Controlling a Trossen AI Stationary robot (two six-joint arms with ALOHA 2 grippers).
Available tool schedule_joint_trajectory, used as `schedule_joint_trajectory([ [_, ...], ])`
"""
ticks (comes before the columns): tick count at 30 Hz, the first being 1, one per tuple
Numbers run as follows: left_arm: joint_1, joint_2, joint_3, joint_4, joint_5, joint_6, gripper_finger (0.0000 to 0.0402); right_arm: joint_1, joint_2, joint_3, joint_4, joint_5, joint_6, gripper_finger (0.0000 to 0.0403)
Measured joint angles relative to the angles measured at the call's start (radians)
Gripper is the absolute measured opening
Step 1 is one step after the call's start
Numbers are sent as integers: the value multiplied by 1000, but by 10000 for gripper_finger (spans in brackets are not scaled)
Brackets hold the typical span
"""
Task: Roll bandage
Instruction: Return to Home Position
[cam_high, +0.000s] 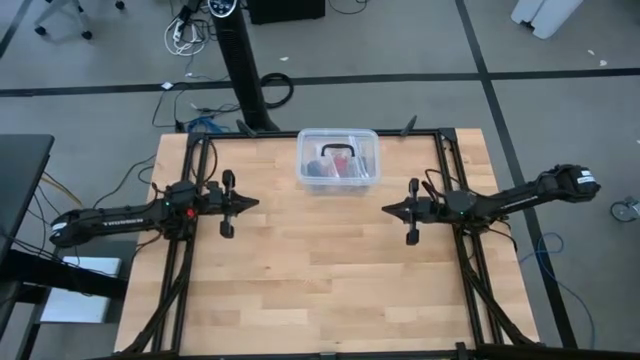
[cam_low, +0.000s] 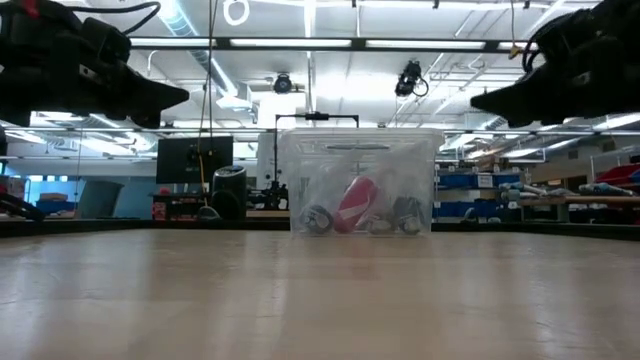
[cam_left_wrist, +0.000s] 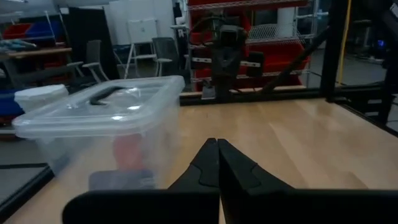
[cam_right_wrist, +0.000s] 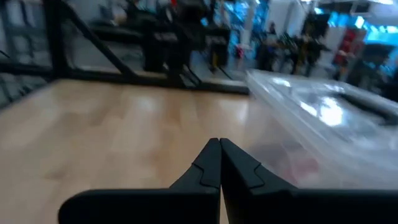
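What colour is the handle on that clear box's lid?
Black; the handle on the clear box shows best in the high view.

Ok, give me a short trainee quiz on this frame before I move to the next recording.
1. True or false: the clear bin has its lid off.
2. The left gripper and right gripper are: A) both shut and empty; B) both open; C) both gripping the bin.
3. In the low view, what colour is the item seen most plainly through the bin's wall?
Key: 1 false, the lid is on. 2 A. 3 red, the red item.
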Motion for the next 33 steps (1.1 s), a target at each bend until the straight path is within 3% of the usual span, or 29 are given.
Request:
schedule_joint_trajectory([
  [6, 40, -123, 0, -124, 18, -5, 0, 43, -236, 0, -193, 41, -33, 0],
  [15, 150, -259, 0, -317, 134, -49, 0, -156, -538, -1, -513, -168, 36, 0],
  [23, 239, -257, -1, -316, 167, -49, 0, -364, -589, -1, -608, -290, 79, 0],
  [29, 265, -258, -1, -315, 161, -55, 0, -394, -598, 0, -616, -297, 61, 0],
  [33, 264, -335, 0, -305, 242, -73, 0, -383, -657, 28, -730, -297, 66, 0],
])
